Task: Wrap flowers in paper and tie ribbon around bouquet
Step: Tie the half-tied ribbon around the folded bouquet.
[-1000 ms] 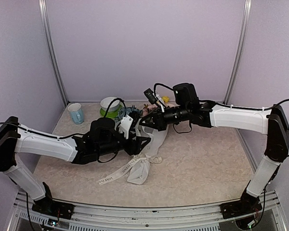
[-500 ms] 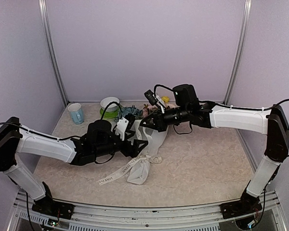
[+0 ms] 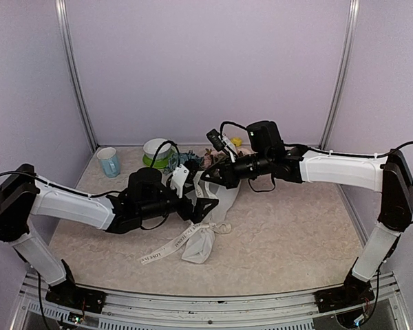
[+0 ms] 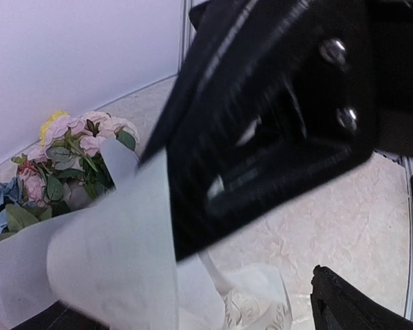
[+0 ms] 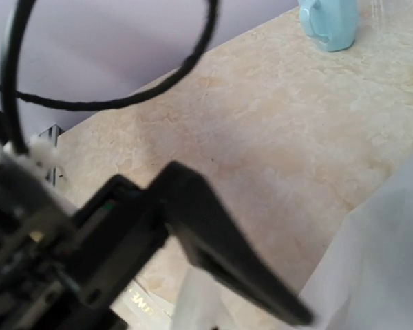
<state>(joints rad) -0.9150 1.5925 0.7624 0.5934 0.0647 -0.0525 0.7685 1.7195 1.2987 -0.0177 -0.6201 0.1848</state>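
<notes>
Your bouquet [image 3: 199, 244] lies mid-tabletop [image 3: 296, 227], flowers [image 4: 76, 137] toward 12 o'clock, ribbon [image 3: 166, 246] trailing toward 8. Your left hand [image 3: 201, 203] is spread wide at its 9 o'clock side. Your right hand [image 3: 210, 176] is closed at 1 o'clock, maybe pinching the paper [image 4: 117, 254].

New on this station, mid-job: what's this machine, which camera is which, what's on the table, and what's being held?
Two white robot arms reach toward each other over a table. The wide picture looks down from behind them; the two close-ups come from cameras on their wrists. On the table lie a bouquet, flowers in white paper, with a ribbon across it, plus a blue mug and a bowl. The left gripper stands open, holding nothing. The right gripper is shut at the paper's upper edge; whether it pinches it is unclear.
</notes>
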